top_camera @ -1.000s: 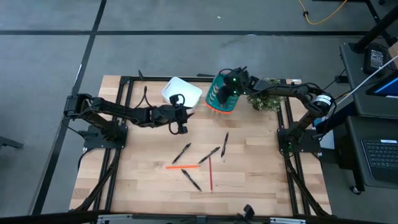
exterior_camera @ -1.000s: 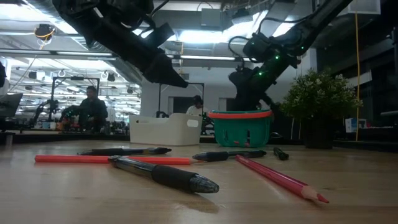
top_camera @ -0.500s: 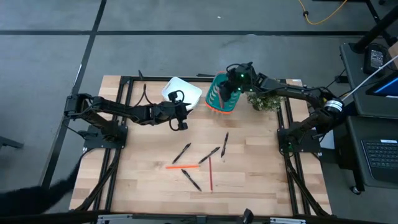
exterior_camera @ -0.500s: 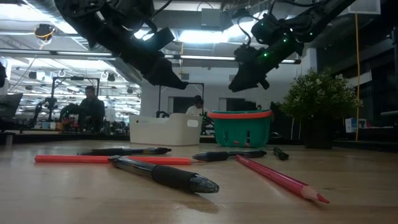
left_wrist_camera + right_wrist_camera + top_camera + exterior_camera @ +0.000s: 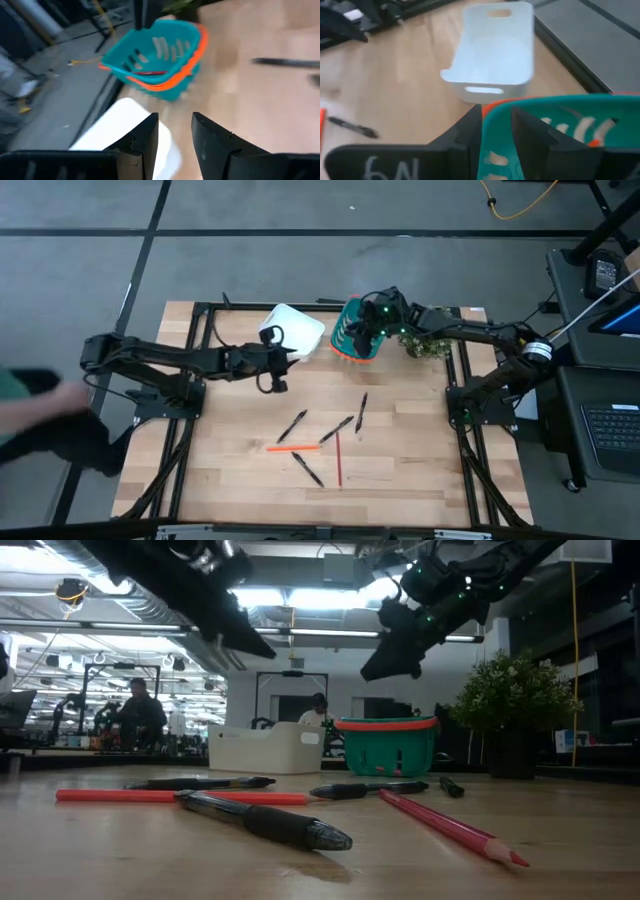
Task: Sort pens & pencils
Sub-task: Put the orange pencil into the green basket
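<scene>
Several black pens (image 5: 337,428) lie spread out on the wooden table's middle, with an orange pencil (image 5: 293,447) and a red pencil (image 5: 338,458) among them. Another red pencil (image 5: 150,73) lies inside the teal basket (image 5: 355,340) at the far edge. A white bin (image 5: 295,328) stands left of the basket. My left gripper (image 5: 271,378) hovers just near of the white bin, open and empty. My right gripper (image 5: 363,330) hangs open and empty above the basket, clear of its rim in the low view (image 5: 385,660).
A potted plant (image 5: 430,343) stands right of the basket at the far right. A blurred person (image 5: 40,415) shows beside the table's left edge. The table's near strip (image 5: 330,500) is bare wood.
My right gripper has risen out of the teal basket and now hangs above it. My left gripper has drawn back toward the table's left edge, away from the basket. A person has come into view at the table's left.
</scene>
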You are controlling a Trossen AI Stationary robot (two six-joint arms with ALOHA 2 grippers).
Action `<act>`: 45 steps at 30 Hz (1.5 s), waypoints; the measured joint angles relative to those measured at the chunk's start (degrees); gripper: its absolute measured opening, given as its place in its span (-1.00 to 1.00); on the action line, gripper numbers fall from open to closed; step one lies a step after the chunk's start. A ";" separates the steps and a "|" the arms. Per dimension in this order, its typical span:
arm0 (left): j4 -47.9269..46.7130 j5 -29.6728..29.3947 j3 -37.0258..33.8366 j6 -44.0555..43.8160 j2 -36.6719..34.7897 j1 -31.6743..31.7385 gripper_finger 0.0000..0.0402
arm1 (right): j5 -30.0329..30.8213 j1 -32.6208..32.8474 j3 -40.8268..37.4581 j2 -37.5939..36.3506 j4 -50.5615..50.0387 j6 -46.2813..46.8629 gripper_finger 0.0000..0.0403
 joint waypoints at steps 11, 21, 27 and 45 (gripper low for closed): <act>-15.50 7.44 0.00 -11.40 -5.73 -7.13 -0.45 | 0.64 11.18 0.00 -2.18 0.00 -0.57 -0.48; -16.41 4.60 0.02 -24.37 -4.68 -18.72 -0.45 | 17.85 23.74 0.00 -2.18 -0.52 1.07 -0.48; -15.28 1.36 0.05 -27.89 0.09 -24.13 -0.45 | 22.54 28.68 0.00 -2.18 -0.50 1.09 -0.48; -22.91 12.86 12.90 -30.04 19.71 -27.65 -0.45 | 27.67 33.09 -0.04 -2.18 -0.51 2.42 -0.48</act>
